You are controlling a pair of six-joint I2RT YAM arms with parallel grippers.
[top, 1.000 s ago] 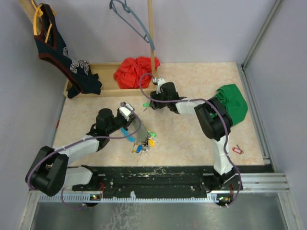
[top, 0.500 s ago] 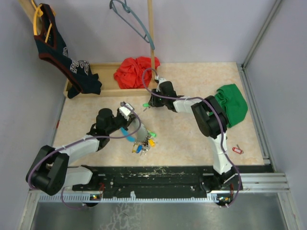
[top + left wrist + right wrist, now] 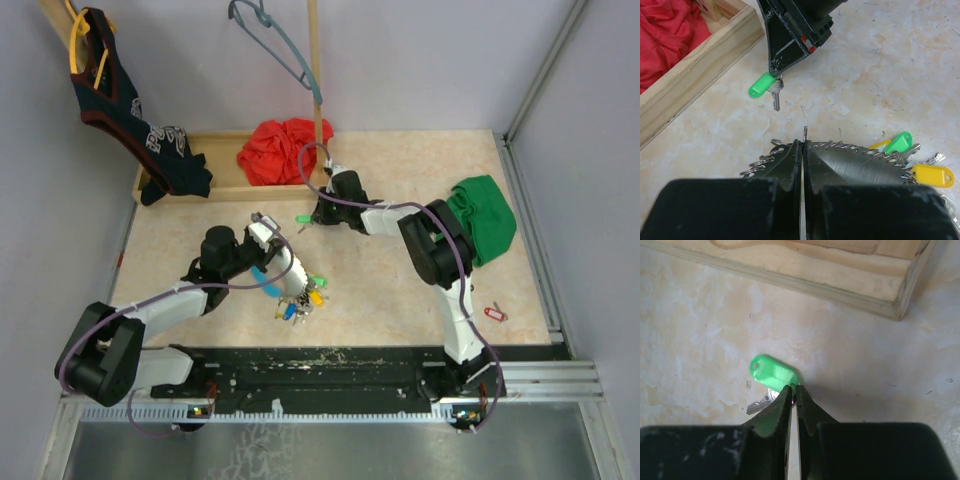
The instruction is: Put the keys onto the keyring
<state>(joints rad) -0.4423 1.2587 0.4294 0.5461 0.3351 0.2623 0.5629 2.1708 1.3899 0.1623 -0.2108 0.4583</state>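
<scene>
We count 2 arms and 2 tools. The left tool (image 3: 803,145) is fully closed, pinching the keyring (image 3: 852,166). A sliver of wire pokes out btwn its tips. The right tool (image 3: 793,389) is closed to a hairline gap, nipping the edge of the green key (image 3: 771,371). That key lies flat on the table (image 3: 390,290), just in front of the wooden tray (image 3: 225,193).

There is 1 keyring, a grey hoop w/ 1 light-blue section (image 3: 262,279), sitting mid-table ahead of the left arm. The keys (image 3: 298,303) hang on it in 1 bunch. There we make out at least 2 yellow tags, 1 green and 1 blue. They overlap, so we can't tell the exact no. Off the hoop are 2 more: the green key, and 1 red key (image 3: 494,314) alone near the table's right edge, well apart from the rest.

Hard to see:
- In the left wrist view the tool's body covers the hoop's near part.
- The green key's blade is mostly under its tag.
- The green cloth (image 3: 487,215) is partly behind the right arm.
- The hanger (image 3: 278,45) is cut off at the top.

Also 1 red cloth (image 3: 283,150) in the tray and 1 dark garment (image 3: 120,100) hanging top left.
</scene>
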